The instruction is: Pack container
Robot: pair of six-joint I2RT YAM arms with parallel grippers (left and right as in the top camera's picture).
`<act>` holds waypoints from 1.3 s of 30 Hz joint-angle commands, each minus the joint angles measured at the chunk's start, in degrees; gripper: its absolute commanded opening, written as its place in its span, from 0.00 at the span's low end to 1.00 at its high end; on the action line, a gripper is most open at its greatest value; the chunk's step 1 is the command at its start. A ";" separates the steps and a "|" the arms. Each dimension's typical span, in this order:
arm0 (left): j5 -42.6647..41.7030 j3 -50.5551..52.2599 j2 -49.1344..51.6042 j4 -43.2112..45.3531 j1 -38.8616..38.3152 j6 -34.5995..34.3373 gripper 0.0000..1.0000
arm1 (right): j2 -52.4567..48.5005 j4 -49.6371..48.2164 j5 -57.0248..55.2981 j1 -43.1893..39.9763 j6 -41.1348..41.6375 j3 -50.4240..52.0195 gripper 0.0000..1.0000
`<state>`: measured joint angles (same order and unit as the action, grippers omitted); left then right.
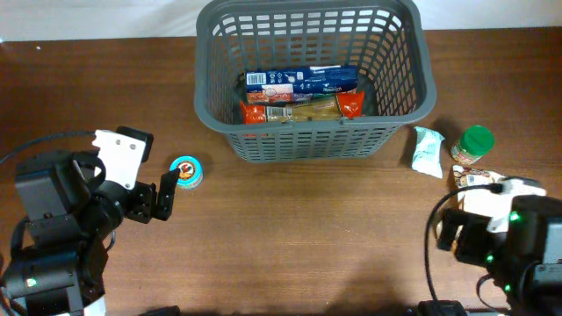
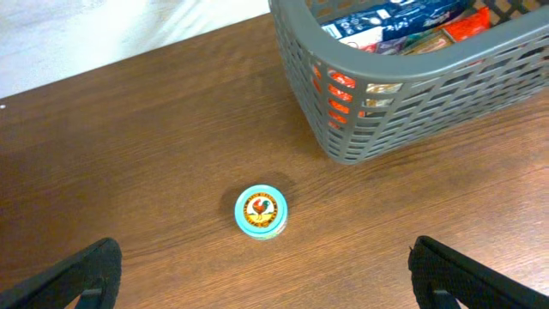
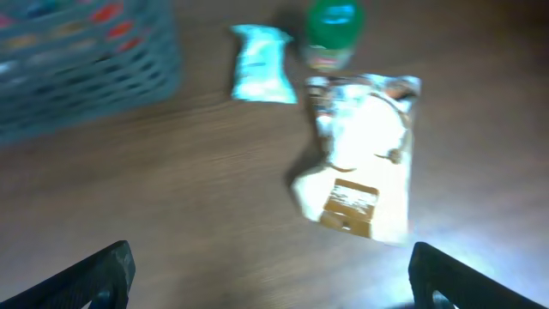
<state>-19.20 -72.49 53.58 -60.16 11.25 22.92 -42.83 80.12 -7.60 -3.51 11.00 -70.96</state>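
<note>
The dark grey basket (image 1: pixel 313 140) stands at the back middle of the table and holds a blue packet (image 1: pixel 303 82) and an orange-ended packet (image 1: pixel 299 110). It also shows in the left wrist view (image 2: pixel 403 103) and the right wrist view (image 3: pixel 77 77). A small round teal tin (image 1: pixel 185 171) lies left of the basket; in the left wrist view the tin (image 2: pixel 261 210) is just ahead of my left gripper (image 2: pixel 266 279), which is open and empty. My right gripper (image 3: pixel 274 279) is open and empty, near a white-and-brown pouch (image 3: pixel 364 154).
Right of the basket lie a pale mint sachet (image 1: pixel 428 150) and a green-lidded jar (image 1: pixel 474 144), with the pouch (image 1: pixel 474 178) partly under my right arm. The sachet (image 3: pixel 262 64) and jar (image 3: pixel 331 30) also show in the right wrist view.
</note>
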 commanded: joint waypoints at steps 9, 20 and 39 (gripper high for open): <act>-4.20 0.39 -0.35 0.61 0.11 0.24 0.99 | -11.32 -5.09 12.00 -29.31 -1.03 0.61 1.00; -5.27 0.39 -0.31 0.66 0.11 0.26 0.99 | -19.56 -23.43 16.92 -37.83 -1.33 17.81 0.99; -5.27 0.39 -0.31 0.81 0.11 0.26 0.99 | -38.36 -48.43 16.72 -36.59 2.38 34.16 1.00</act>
<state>-23.57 -72.42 53.56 -59.66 11.22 22.92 -77.76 33.28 10.74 -41.17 13.10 -37.26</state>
